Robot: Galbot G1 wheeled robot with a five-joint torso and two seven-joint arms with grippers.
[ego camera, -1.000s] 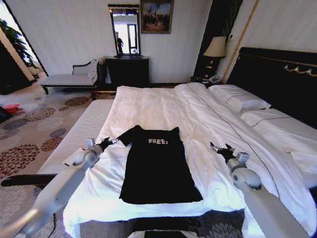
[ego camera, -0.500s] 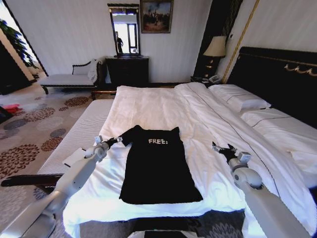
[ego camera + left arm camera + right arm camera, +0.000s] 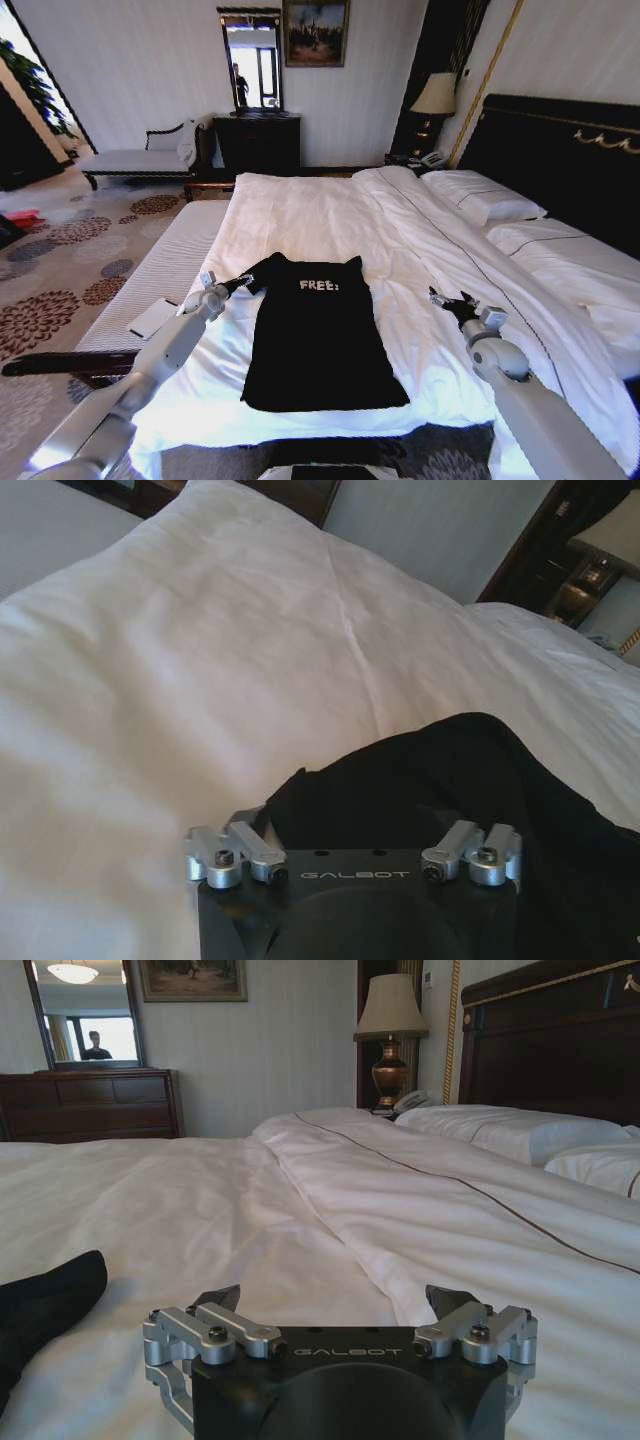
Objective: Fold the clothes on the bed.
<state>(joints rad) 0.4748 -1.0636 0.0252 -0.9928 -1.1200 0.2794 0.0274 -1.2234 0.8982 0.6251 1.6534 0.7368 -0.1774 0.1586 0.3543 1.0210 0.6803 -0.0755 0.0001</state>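
The clothes are one black T-shirt (image 3: 318,335) with white "FREE!" lettering, lying flat on the near part of the white bed (image 3: 300,215). My left gripper (image 3: 240,283) is open at the shirt's left sleeve. In the left wrist view this sleeve (image 3: 450,780) lies just ahead of the left gripper (image 3: 350,815), its jaws spread wide. To the right of the shirt, my right gripper (image 3: 447,301) hovers open over bare sheet, apart from the cloth. In the right wrist view the right gripper (image 3: 335,1300) holds nothing, and the shirt's other sleeve (image 3: 45,1295) lies off to one side.
A white duvet (image 3: 520,270) is folded along the bed's right side below pillows (image 3: 480,200) and a dark headboard (image 3: 560,150). A pale bench (image 3: 170,260) with a white pad (image 3: 150,318) on it runs along the bed's left. A dresser (image 3: 257,140) and lamp (image 3: 435,95) stand behind.
My left arm has reached forward and to the right, bringing its gripper up to the shirt's left sleeve. The right gripper has hardly shifted.
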